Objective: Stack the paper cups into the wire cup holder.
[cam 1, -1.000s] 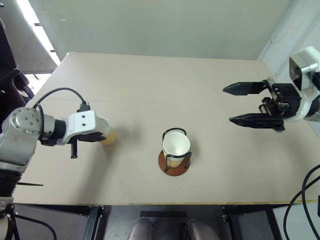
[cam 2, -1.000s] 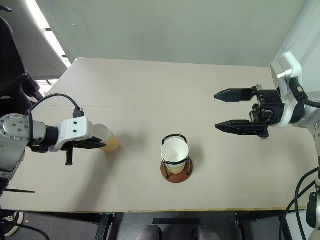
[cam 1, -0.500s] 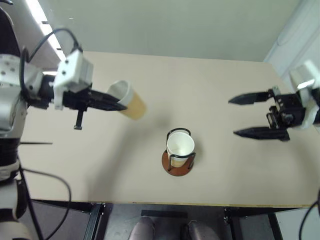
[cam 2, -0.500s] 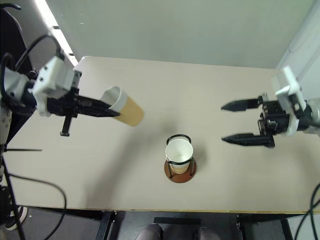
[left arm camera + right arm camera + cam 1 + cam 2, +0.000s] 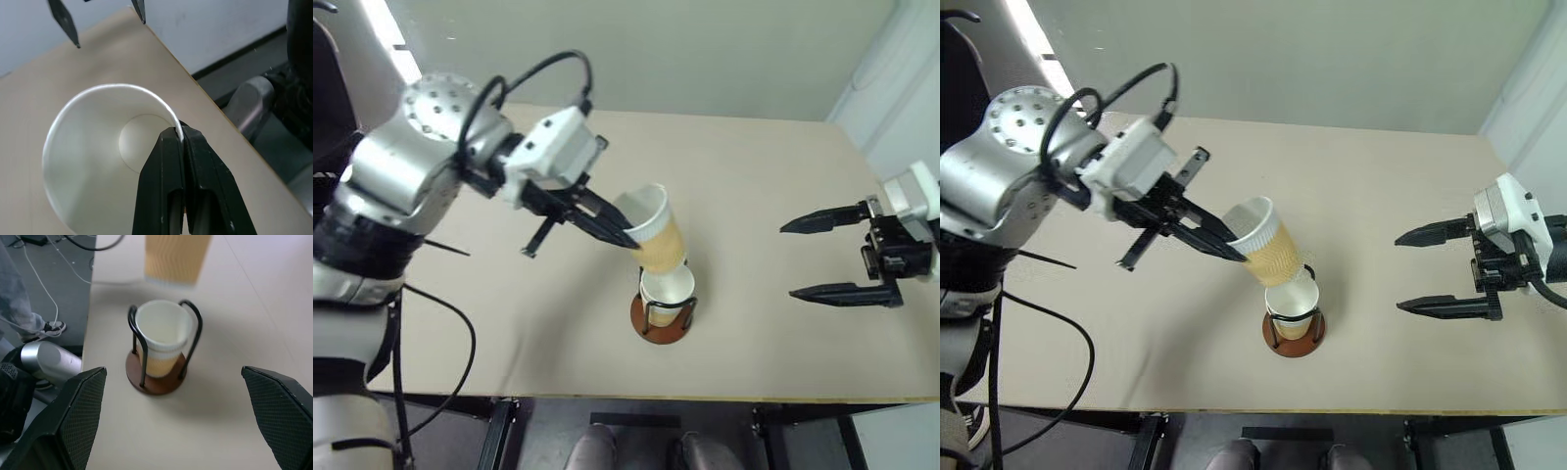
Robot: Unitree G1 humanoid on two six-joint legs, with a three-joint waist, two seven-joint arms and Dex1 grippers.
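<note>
While the left gripper (image 5: 1226,249) pinched the tilted paper cup (image 5: 1266,245) by its rim just above the wire cup holder (image 5: 1292,315), which already held one cup (image 5: 162,335), it needed uprighting and centring before release; the right gripper (image 5: 1432,270) waited spread, well aside.

A tan-yellow ribbed paper cup (image 5: 654,232) hangs tilted, its white rim pinched by the left gripper (image 5: 625,236). Just below it, a like cup (image 5: 163,337) sits upright inside the black wire cup holder on its round reddish-brown base (image 5: 156,379).

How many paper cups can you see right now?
2: one cup pinched at its rim by the left gripper above the wire holder; one cup seated inside it. Others may be nested unseen.
</note>
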